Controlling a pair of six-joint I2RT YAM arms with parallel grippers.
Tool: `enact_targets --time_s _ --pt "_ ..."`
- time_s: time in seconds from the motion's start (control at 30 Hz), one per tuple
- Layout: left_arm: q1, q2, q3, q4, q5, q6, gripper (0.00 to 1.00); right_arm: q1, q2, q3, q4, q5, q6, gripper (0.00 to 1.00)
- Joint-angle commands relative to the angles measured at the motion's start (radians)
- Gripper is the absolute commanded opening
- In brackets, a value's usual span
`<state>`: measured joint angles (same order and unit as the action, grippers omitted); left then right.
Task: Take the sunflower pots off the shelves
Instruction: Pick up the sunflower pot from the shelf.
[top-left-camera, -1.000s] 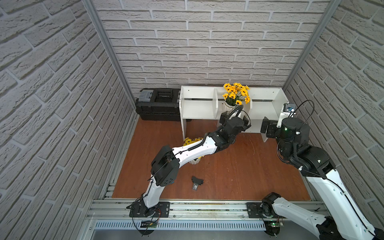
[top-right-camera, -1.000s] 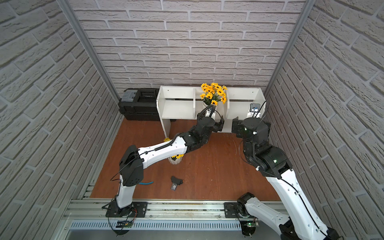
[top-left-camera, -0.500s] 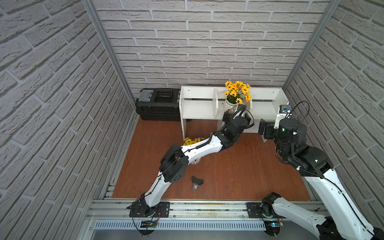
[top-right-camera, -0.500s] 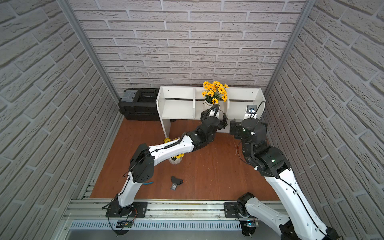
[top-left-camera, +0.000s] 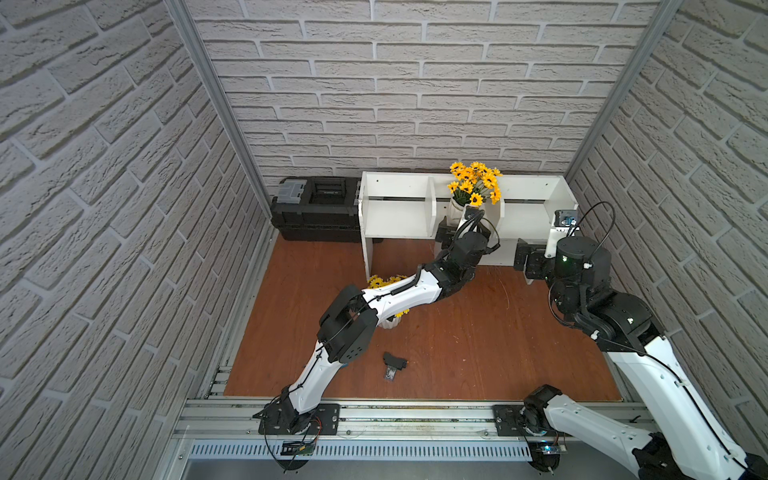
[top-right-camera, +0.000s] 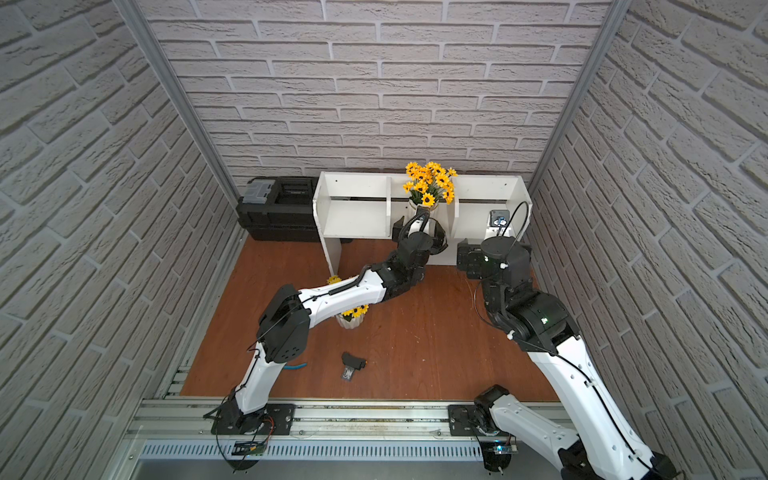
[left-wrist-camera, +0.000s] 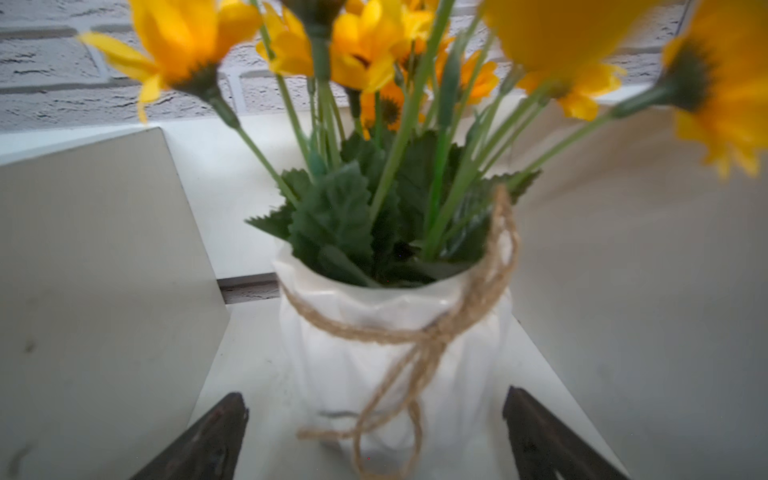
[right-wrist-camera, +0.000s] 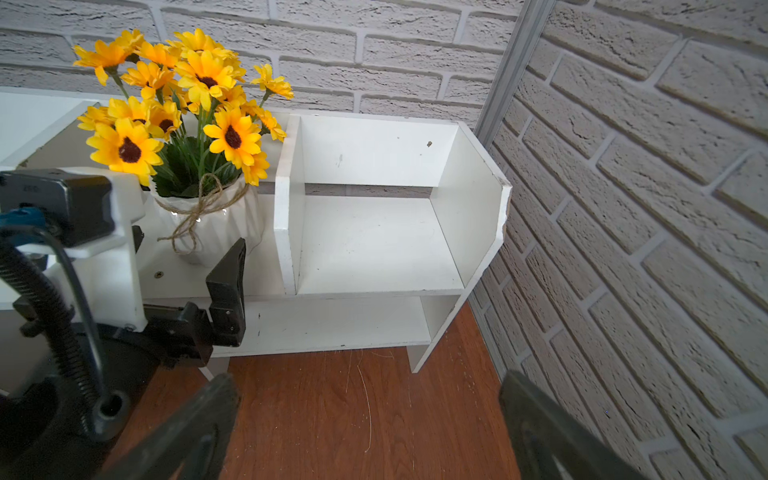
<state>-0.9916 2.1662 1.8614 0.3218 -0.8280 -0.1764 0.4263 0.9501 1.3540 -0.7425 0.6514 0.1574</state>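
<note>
A: Access to the middle compartment?
B: Restricted. The twine-tied pot (right-wrist-camera: 232, 224) stands between two dividers (right-wrist-camera: 286, 208); the left gripper (left-wrist-camera: 374, 395) straddles it, jaws apart, one each side.
A: Other routes?
B: Right compartment of the shelves (right-wrist-camera: 469, 216): front and top open. On the floor (top-right-camera: 415, 332), the ribbed pot (top-right-camera: 352, 322) sits beneath the left arm (top-right-camera: 345, 293).

The twine-tied pot (right-wrist-camera: 216, 232) of yellow flowers is standing upright in the white shelves' (top-left-camera: 397, 214) middle compartment. The ribbed pot (top-right-camera: 350, 323) is sitting on the floor, nearer and left.

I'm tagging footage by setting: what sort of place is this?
Likely a robot test cell, not a real room: brick-patterned wall panels, a left arm and right arm bolted to an aluminium rail, and a white shelf unit.
</note>
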Motion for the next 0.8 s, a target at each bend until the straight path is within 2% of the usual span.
enact_targets --time_s 0.0,0.27,0.4,0.77 --pt "0.031 0.000 0.036 0.051 0.003 -0.008 0.98 -0.006 0.001 -0.011 0.048 -0.011 -0.002 0.99" --pt "0.062 0.060 0.145 -0.005 0.144 -0.040 0.98 -0.006 0.002 -0.017 0.060 -0.020 -0.004 1.00" --pt "0.070 0.097 0.206 -0.037 0.148 -0.050 0.98 -0.006 0.009 -0.018 0.064 -0.029 -0.001 1.00" --pt "0.080 0.135 0.239 -0.099 0.144 -0.102 0.98 -0.006 -0.002 -0.029 0.070 -0.039 0.001 1.00"
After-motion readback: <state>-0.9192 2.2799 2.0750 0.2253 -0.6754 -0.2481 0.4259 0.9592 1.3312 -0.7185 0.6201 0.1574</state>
